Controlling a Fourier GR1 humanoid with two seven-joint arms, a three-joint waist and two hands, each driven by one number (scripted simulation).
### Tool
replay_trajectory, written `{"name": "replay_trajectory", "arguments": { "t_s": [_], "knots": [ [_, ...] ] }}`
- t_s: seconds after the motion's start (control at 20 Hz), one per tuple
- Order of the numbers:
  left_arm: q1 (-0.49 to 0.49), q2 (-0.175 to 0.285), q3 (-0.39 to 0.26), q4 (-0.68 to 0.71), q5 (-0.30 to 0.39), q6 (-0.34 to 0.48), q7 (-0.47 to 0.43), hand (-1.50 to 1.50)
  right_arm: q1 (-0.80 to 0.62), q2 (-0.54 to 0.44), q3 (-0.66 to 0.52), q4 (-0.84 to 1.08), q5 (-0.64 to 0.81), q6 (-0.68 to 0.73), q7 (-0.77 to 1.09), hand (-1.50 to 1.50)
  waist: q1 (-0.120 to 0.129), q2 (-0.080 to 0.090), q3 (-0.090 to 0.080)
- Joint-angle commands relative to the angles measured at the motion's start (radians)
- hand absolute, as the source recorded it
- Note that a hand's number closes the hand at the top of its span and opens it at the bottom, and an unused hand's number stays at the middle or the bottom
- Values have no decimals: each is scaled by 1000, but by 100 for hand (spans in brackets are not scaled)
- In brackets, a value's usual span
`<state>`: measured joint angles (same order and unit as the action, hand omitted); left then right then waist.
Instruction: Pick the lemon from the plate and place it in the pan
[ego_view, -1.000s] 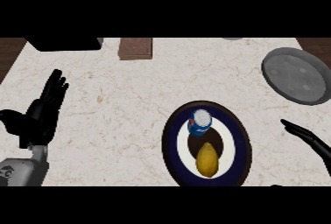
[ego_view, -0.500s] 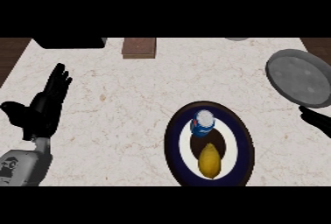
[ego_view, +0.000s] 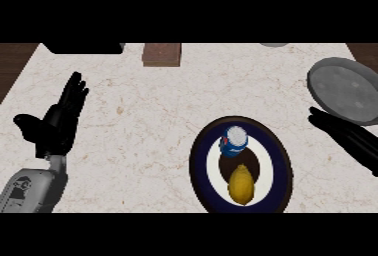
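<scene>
One blue can (ego_view: 235, 142) nr lemon (ego_view: 242, 186) on plate (ego_view: 196, 169), pan (ego_view: 344, 88) at rt

**Kitchen counter laid with cookware and food**

A pale, marble-veined counter top (ego_view: 148, 100) marks this as a kitchen. A grey pan (ego_view: 347, 92) sits at its right edge. A dark-rimmed plate (ego_view: 198, 170) carries a lemon (ego_view: 242, 186) and a small blue-and-white can (ego_view: 235, 140). A brown block (ego_view: 162, 54) stands at the far edge.
</scene>
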<state>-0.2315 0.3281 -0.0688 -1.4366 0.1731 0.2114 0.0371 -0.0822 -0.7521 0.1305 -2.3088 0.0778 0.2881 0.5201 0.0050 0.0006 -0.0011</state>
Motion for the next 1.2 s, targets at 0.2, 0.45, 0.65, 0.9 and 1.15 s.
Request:
{"name": "replay_trajectory", "arguments": {
  "t_s": [0.2, 0.45, 0.65, 0.9, 1.15],
  "knots": [
    [-16, -24, 10, -63, -27, 0, 70, 0, -92, 177, 222, -7, 99, 38, 129, -150, -1, -2, 1],
    [-5, 3, 53, -47, -21, -51, 64, 0, -146, 230, 249, 43, 122, 93, 286, -150, -1, -1, 1],
    [-25, -35, 78, 58, -41, -72, -19, 0, -122, 295, 257, 17, 202, 113, 326, -150, -7, -1, 1],
    [-1, -42, 85, -6, -55, -75, 17, 0, -53, 300, 238, 121, 322, 124, 204, -150, -6, -1, 1],
    [91, -51, 74, -117, -62, -93, 30, 0, -32, 321, 211, 262, 335, 143, 73, -150, 0, -1, 1]
  ]
}}
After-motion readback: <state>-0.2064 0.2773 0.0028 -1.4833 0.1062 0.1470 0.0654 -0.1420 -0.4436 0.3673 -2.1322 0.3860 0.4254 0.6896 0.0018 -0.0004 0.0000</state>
